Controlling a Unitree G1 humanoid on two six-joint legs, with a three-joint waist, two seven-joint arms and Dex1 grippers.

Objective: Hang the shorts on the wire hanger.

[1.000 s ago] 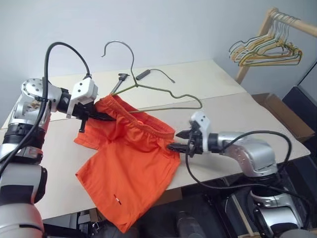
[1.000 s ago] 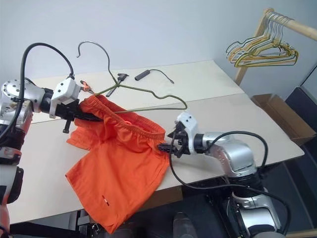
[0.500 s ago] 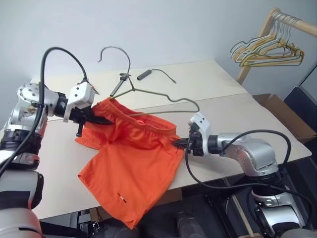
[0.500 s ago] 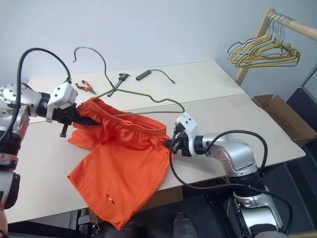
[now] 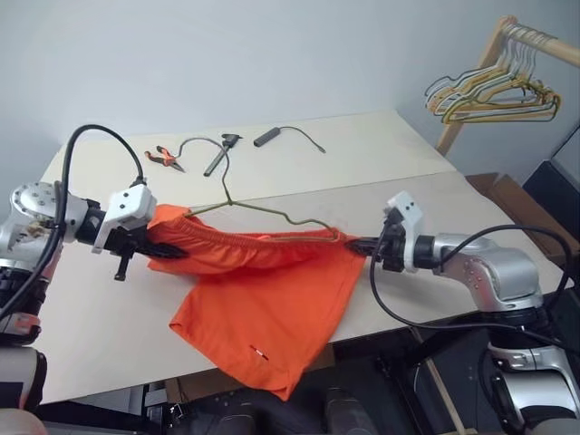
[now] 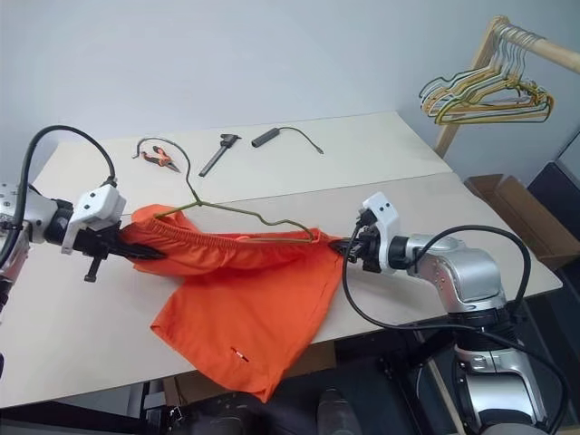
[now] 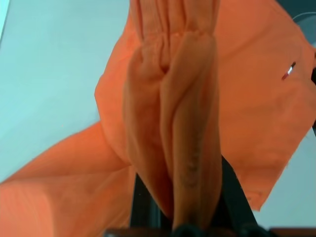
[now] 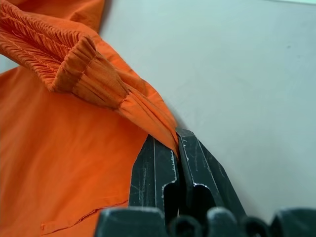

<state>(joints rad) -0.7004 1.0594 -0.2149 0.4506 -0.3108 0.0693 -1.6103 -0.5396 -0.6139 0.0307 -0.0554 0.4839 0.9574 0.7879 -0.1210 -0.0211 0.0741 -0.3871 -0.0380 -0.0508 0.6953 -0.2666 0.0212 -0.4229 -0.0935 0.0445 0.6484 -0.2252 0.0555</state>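
Waistband drawn tight between two arms, that is the picture: the shorts [image 5: 272,299] are stretched across the near part of the table [image 5: 435,195], the left gripper [image 5: 154,246] clamped on one end of the gathered elastic and the right gripper [image 5: 358,246] pinched on the other, with the legs spilling down over the table's front edge. In the right wrist view the two black fingers [image 8: 153,173] sit closed with a fold of orange fabric nipped between them; in the left wrist view bunched waistband rises straight out from between that gripper's fingers. The wire hanger [image 5: 272,213] runs along the waistband, its hook end reaching back toward the pliers [image 5: 165,158] and the black tool [image 5: 217,156] on the far half of the table, its right shoulder apparently tucked in at the right end of the elastic, though I can't tell how much wire is really inside. So I'd call this the threading step, well along but not finished: the band is open and taut and the wire is going in. The next move, to my eye, calls for holding that tension evenly while the band is worked over the hanger's shoulders, since the thin wire could slide back out.
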